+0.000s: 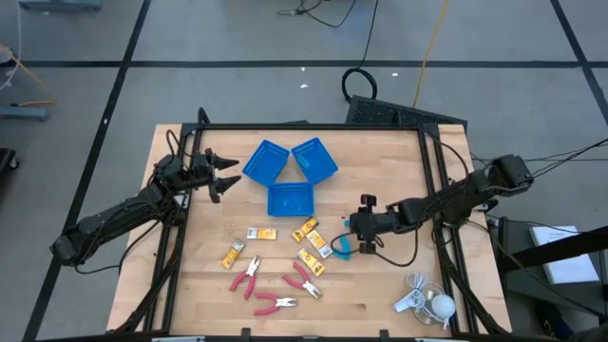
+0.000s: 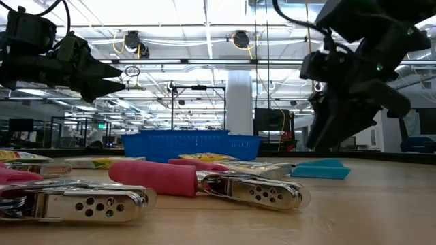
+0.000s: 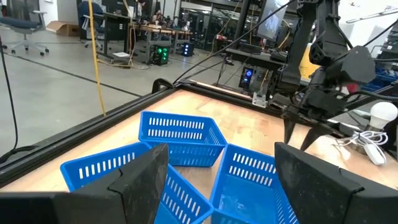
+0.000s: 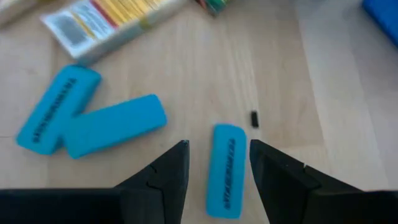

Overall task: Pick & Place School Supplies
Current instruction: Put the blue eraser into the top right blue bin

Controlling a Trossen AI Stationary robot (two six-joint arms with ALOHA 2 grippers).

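1. Three blue trays (image 1: 289, 175) clustered at table centre-back, touching; the near one in the left wrist view seems to hold one pale item, the rest not clear.
2. Right gripper (image 4: 217, 163) low over the table, fingers apart, straddling one blue piece (image 4: 224, 168) without clamping it; two more blue pieces (image 4: 87, 121) overlap beside it.
3. Left gripper (image 1: 226, 177) raised at the left of the trays, fingers apart, holding nothing.
4. Packets (image 1: 285, 244) lie between the trays and the pliers (image 1: 274, 285), which lie near the front edge.
5. White gadget (image 1: 427, 300) at the front right corner. Bare wood front centre and back left.
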